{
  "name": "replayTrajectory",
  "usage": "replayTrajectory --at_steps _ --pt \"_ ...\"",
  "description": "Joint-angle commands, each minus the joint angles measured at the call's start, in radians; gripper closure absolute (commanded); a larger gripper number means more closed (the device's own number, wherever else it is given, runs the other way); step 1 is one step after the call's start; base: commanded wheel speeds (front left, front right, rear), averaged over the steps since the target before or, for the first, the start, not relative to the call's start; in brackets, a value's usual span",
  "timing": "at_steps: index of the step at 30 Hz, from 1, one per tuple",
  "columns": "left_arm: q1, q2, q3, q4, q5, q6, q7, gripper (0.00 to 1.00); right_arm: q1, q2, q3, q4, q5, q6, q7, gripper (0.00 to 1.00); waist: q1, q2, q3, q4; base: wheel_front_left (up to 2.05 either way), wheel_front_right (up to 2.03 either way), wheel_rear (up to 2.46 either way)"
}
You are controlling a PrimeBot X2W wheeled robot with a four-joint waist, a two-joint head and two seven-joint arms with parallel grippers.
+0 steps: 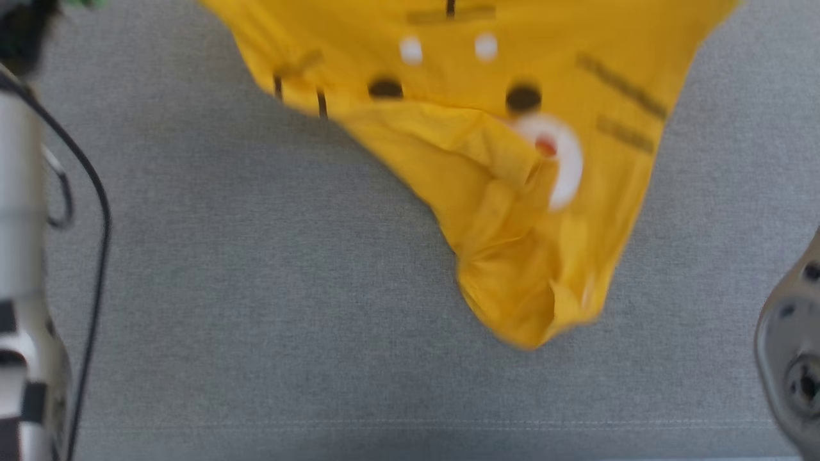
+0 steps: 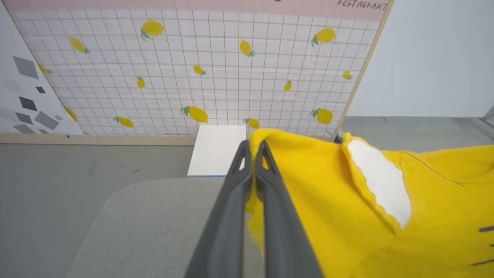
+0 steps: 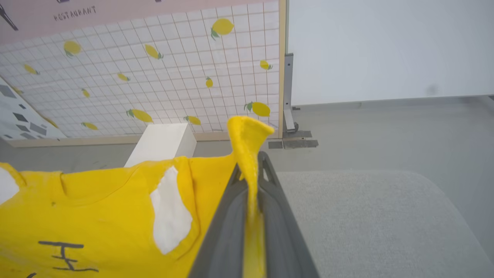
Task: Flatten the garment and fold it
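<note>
The garment is a mustard-yellow T-shirt. Its print shows white patches, two small white dots, two black dots, dark stripes and a red dot inside a white patch. The garment is not flat. It is wide at the top of the head view and narrows downward into a crumpled, folded point above the grey counter. Blur in that view hides whether the point touches the counter. One upper edge is clamped in the closed jaws of the left gripper, the other in those of the right gripper. The fabric sags between the two grips.
</note>
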Motion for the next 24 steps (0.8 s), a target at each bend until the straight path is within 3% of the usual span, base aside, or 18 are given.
replayTrajectory --at_steps 1,8,13,18,24 --pt "-0.070 0.011 0.005 0.020 0.021 0.013 -0.028 1.00 -0.070 0.000 -0.010 0.023 0.004 0.003 -0.037 1.00 -0.0001 0.0000 0.023 -0.015 0.00 0.00 0.00" --pt "-0.372 0.026 0.041 0.084 0.077 0.059 -0.237 1.00 -0.372 0.000 -0.045 0.166 0.028 0.003 -0.300 1.00 -0.0001 0.0000 0.054 -0.037 0.00 0.00 0.00" --pt "-0.462 0.034 0.067 0.119 0.074 0.053 -0.368 1.00 -0.490 0.000 -0.034 0.265 0.015 0.003 -0.484 1.00 -0.0001 0.0000 0.067 -0.045 0.00 0.00 0.00" --pt "-0.464 0.057 0.062 0.225 0.063 0.011 -0.414 1.00 -0.498 0.000 -0.023 0.368 0.009 0.003 -0.525 1.00 -0.0001 0.0000 0.090 -0.039 0.00 0.00 0.00" --pt "-0.364 0.039 0.057 0.319 0.009 -0.026 -0.450 1.00 -0.401 0.000 -0.026 0.407 0.028 0.003 -0.542 1.00 -0.0001 0.0000 0.100 -0.014 0.00 0.00 0.00"
